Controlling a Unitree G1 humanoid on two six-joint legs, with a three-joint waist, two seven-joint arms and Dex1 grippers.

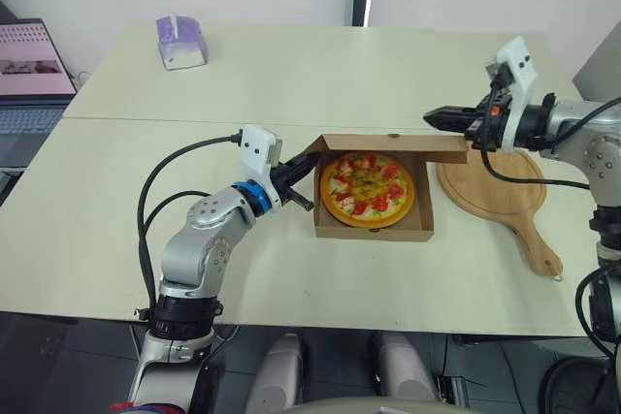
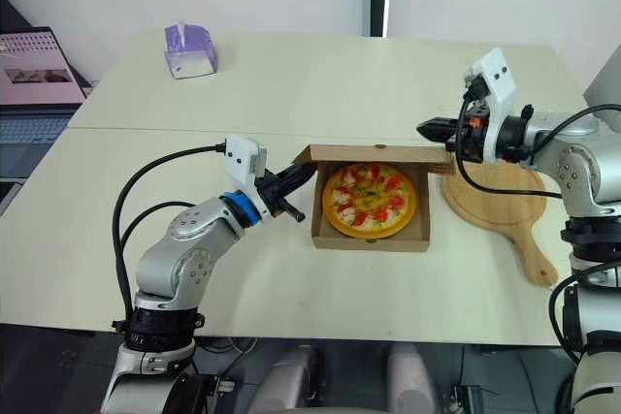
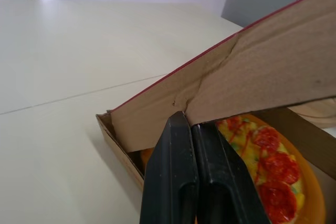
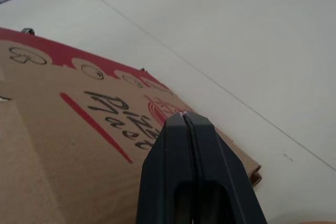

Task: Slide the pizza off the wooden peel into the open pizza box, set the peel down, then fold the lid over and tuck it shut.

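Pizza (image 1: pixel 367 189) sits inside the box (image 1: pixel 374 232), peel (image 1: pixel 505 196) lies flat just beside it — both done; lid (image 1: pixel 388 145) stands half-raised, left gripper (image 3: pixel 190 123) and right gripper (image 4: pixel 184 116) closed tight, seemingly pressing its corners — folding and tucking remain.

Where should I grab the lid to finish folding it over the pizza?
Probably its free edge near a corner, coming in from the side of the box. The lid stands half raised from the far wall, leaning over the pizza, so that edge hangs clear, both faces open to a claw.
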